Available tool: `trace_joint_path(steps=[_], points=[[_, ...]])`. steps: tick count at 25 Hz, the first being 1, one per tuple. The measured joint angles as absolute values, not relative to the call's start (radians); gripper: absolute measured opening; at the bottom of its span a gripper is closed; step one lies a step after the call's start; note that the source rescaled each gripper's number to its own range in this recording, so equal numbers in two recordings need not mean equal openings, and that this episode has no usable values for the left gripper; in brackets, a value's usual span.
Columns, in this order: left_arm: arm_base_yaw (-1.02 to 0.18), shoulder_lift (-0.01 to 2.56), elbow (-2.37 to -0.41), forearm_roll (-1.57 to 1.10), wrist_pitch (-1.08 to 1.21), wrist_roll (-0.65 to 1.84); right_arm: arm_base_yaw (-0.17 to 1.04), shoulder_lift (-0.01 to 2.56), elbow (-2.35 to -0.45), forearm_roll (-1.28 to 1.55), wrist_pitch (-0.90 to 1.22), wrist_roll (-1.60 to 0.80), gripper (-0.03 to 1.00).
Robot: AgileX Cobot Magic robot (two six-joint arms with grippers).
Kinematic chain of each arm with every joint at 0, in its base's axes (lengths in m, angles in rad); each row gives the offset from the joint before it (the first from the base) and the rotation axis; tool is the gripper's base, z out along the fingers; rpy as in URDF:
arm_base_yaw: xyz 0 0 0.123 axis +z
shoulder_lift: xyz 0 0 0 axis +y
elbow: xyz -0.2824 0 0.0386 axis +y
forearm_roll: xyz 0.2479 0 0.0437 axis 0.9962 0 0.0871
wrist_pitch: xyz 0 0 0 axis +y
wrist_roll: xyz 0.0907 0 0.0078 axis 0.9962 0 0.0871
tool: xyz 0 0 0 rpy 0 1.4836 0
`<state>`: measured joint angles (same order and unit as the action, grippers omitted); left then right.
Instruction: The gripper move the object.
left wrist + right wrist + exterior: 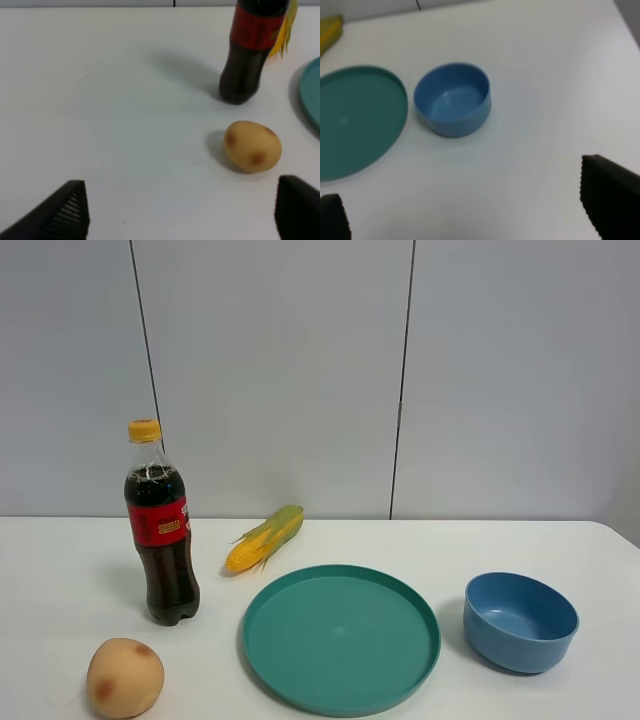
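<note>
Just roundish, blotchy tan potato (124, 678)

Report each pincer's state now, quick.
Left pincer: open, holding nothing; the potato lies on the table ahead of it.
Right pincer: open, holding nothing; the blue bowl sits ahead.

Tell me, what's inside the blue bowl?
Nothing. The bowl looks empty in the right wrist view: only its bare blue bottom shows. From the high camera, its near wall hides part of the inside.

The potato (124, 677) looks matt and smooth-skinned. The bottle (160, 530) is glossy clear plastic; the teal plate (340, 637) and blue bowl (520, 621) look like matt plastic.
</note>
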<state>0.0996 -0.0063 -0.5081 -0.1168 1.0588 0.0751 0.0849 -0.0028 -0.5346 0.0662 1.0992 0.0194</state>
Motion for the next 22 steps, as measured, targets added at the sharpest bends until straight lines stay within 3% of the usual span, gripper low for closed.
trace_joint_path(steps=[22], points=[[0.1,-0.006,-0.508,-0.117,1.059,0.075,-0.014,-0.003,-0.497,0.066,1.063,0.019,0.9]])
